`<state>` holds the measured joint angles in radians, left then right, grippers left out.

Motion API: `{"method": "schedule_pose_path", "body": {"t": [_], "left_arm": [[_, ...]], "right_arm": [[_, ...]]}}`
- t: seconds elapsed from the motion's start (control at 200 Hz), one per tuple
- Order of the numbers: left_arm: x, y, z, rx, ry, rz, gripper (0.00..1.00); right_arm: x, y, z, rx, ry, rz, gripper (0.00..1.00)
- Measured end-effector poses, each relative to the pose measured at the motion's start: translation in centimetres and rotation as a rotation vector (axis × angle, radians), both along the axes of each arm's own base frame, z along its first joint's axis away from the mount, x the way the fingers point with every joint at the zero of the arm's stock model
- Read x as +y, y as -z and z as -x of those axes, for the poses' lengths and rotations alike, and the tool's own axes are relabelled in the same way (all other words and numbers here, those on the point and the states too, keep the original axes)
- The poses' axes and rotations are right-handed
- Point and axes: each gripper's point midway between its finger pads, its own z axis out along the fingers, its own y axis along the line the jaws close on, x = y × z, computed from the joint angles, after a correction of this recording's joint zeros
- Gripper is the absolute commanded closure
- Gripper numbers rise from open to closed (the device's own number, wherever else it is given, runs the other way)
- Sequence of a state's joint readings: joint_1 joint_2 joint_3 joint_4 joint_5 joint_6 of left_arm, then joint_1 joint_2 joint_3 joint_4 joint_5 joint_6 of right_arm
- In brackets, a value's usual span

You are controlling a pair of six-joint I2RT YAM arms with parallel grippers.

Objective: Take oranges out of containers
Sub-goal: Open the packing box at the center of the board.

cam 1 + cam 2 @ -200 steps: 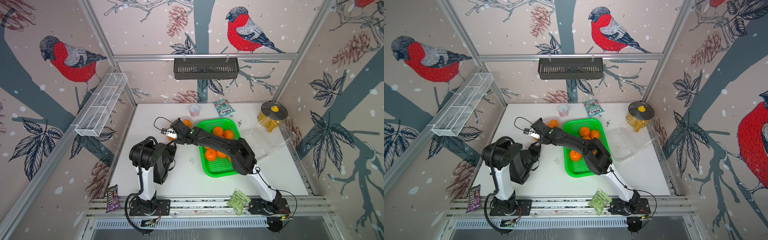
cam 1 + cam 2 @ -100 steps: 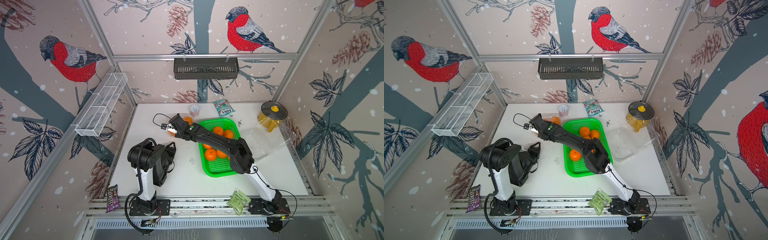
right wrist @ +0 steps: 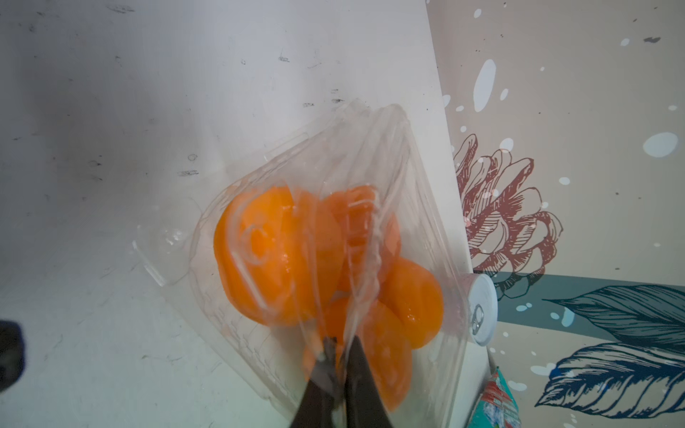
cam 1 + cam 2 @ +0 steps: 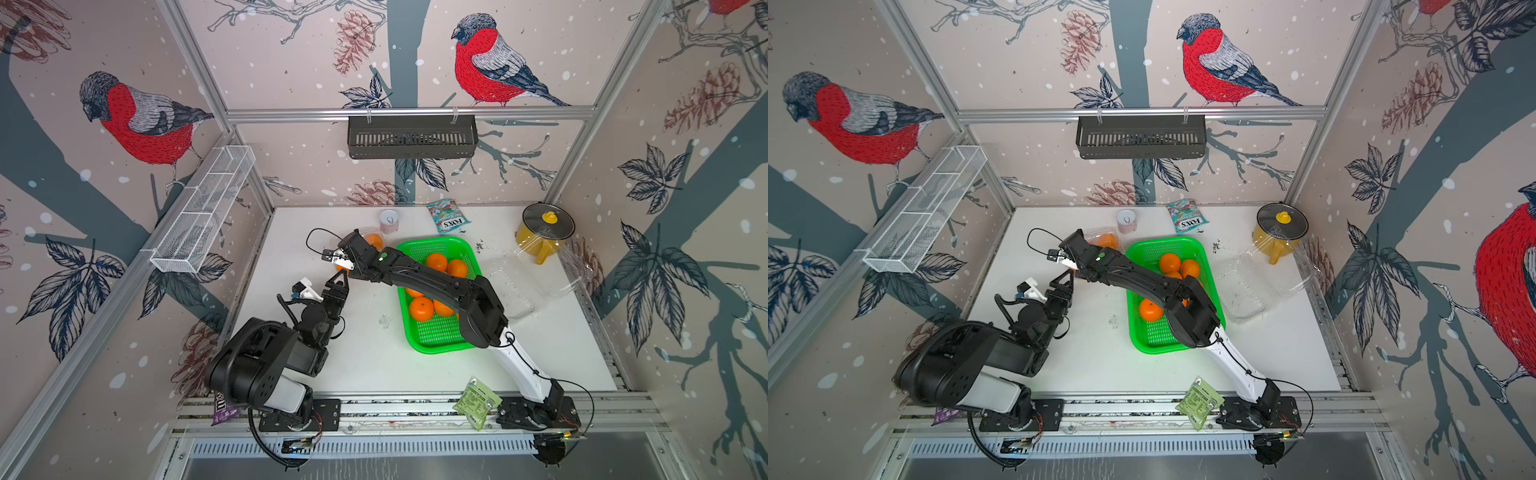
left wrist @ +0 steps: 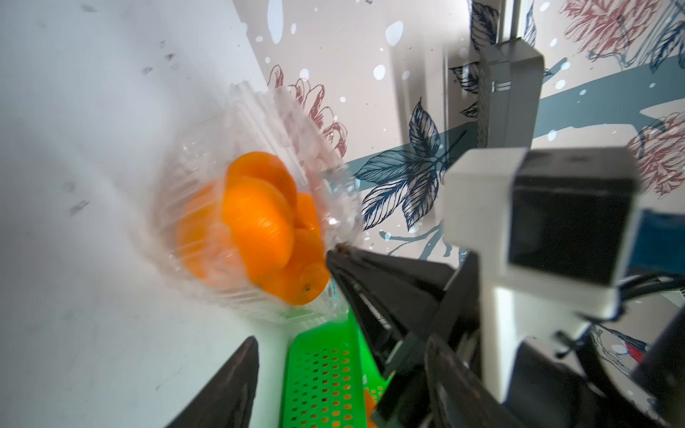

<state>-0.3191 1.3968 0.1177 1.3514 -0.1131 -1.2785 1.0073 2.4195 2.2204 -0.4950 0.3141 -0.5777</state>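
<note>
- A tray (image 4: 436, 347) is sitting in the middle of the table (image 4: 365, 370), with oranges (image 4: 421, 309) lying in it.
- A full box (image 3: 419, 192) is sitting just behind the tray's left corner, holding more oranges.
- A can (image 4: 389, 221) is standing just behind that box.
- An empty box (image 4: 515, 286) is lying right of the tray, before a pot (image 4: 540, 232).

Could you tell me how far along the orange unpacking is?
Done: the empty container lies open beside the green tray, which holds loose oranges. In hand: the right gripper is shut on the full container's plastic; the left gripper is open nearby. Left: the boxed oranges, not yet out.
</note>
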Motion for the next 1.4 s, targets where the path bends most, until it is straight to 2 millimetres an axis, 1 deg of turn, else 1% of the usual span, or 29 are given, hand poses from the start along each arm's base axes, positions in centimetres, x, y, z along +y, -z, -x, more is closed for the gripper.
{"method": "schedule_pose_path", "body": {"t": [0.1, 0.185, 0.25, 0.315, 0.4, 0.505, 0.605, 0.72, 0.871, 0.971, 1.036, 1.091, 1.131, 1.206, 1.401], "left_arm": [[1.2, -0.7, -0.4, 0.052, -0.068, -0.043, 0.23], [2.7, -0.4, -0.1, 0.098, -0.137, -0.082, 0.22], [4.3, 0.9, 0.1, 0.154, -0.188, -0.112, 0.23], [5.7, 3.0, 0.4, 0.23, -0.222, -0.135, 0.23], [6.4, 5.6, 0.9, 0.316, -0.224, -0.158, 0.23], [6.1, 7.9, 1.4, 0.383, -0.183, -0.169, 0.22], [5.8, 8.5, 1.4, 0.396, -0.157, -0.164, 0.22], [5.1, 8.2, 0.8, 0.373, -0.118, -0.152, 0.22], [4.1, 5.7, -1.0, 0.302, -0.075, -0.164, 0.22], [4.1, 5.7, -1.7, 0.317, -0.074, -0.176, 0.21], [4.0, 6.2, -2.4, 0.342, -0.072, -0.182, 0.22], [3.9, 7.1, -2.8, 0.37, -0.068, -0.187, 0.23], [3.7, 8.2, -3.0, 0.399, -0.058, -0.191, 0.24], [3.1, 10.7, -2.8, 0.462, -0.021, -0.191, 0.26], [1.8, 11.2, -4.4, 0.376, 0.034, -0.12, 0.3]], "right_arm": [[0.5, -0.4, 0.0, 0.005, 0.007, -0.04, 0.91], [1.1, -0.2, 0.3, 0.01, -0.005, -0.052, 0.91], [1.6, 0.1, 0.6, 0.016, -0.014, -0.055, 0.91], [2.1, 0.4, 0.9, 0.019, -0.023, -0.055, 0.91], [2.5, 0.4, 1.1, 0.02, -0.032, -0.06, 0.91], [2.8, 0.4, 1.3, 0.02, -0.036, -0.062, 0.92], [2.8, 0.5, 1.4, 0.021, -0.036, -0.06, 0.92], [2.8, 0.6, 1.4, 0.024, -0.036, -0.058, 0.92], [2.7, 1.1, 1.8, 0.039, -0.044, -0.049, 0.92], [2.5, 0.8, 1.8, 0.044, -0.034, -0.061, 0.93], [2.6, 0.5, 1.9, 0.046, -0.037, -0.066, 0.93], [2.6, 0.2, 2.0, 0.048, -0.04, -0.072, 0.93], [2.6, 0.0, 2.1, 0.049, -0.042, -0.076, 0.93], [2.6, -0.4, 2.0, 0.048, -0.043, -0.082, 0.93], [1.8, -0.6, 1.5, 0.051, -0.03, -0.073, 0.93]]}}
